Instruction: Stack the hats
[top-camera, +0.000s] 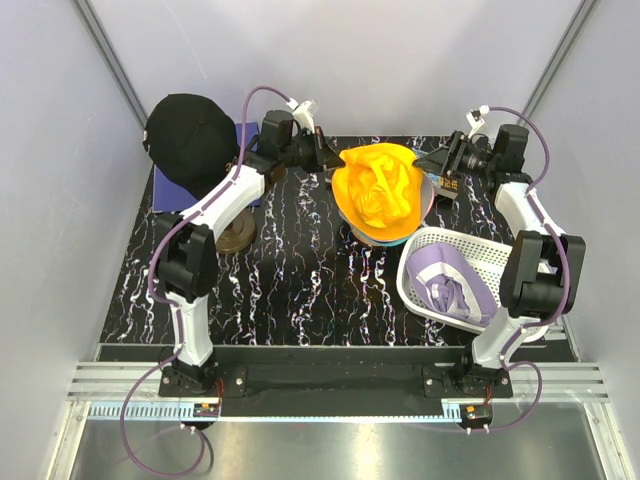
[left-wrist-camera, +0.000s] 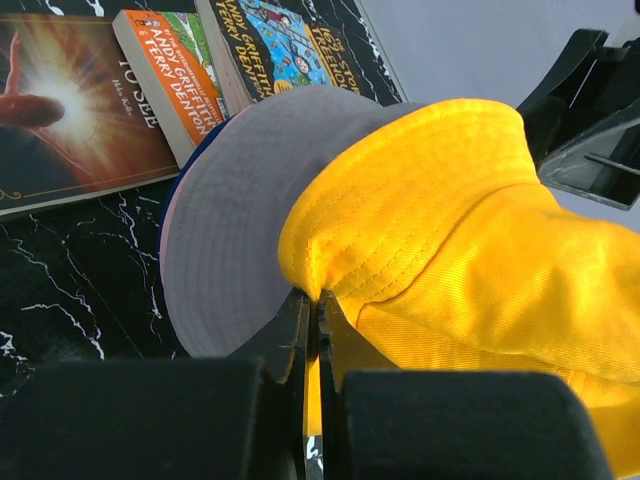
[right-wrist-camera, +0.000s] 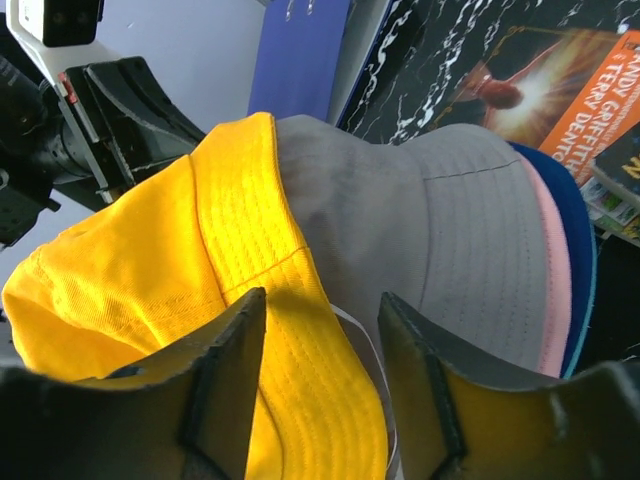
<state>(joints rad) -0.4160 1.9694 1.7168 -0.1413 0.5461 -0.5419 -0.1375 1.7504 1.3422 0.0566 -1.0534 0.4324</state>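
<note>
Orange cotton bucket hat (top-camera: 378, 190), crumpled, crown pushed in: lies on top of the hat pile at table centre-back, between the two grippers. It runs roughly left to right, one brim edge toward each arm.

Left gripper (left-wrist-camera: 315, 310): fingers together, clamped on the orange hat's brim at its left side. Fabric is pinched thin between the pads.

Right gripper (right-wrist-camera: 320, 340): fingers apart, straddling the opposite brim edge. The stitched band runs up between them and is not pinched. From these fingers the hat lies straight ahead and to the left. Right arm is the free one and the nearer to that edge; likely next is a close on the brim so both arms can spread and seat the hat.

Under the orange hat: pale grey fabric bucket hat (right-wrist-camera: 450, 220), then a pink rim (right-wrist-camera: 553, 290), then a blue rim (right-wrist-camera: 575, 230), with a thin teal edge outermost.

Count:
- Hats in the pile: five layers showing, though the teal one is hard to confirm.
- Black lamp shade (top-camera: 190, 140): one, far left, raised, apart from the pile.
- Lavender-and-white hat (top-camera: 448, 285): one, inside the white perforated plastic basket (top-camera: 478, 248), near right.
- Paperback books (left-wrist-camera: 160, 75): three, flat on the black marbled table (top-camera: 290, 270) behind the pile.
</note>
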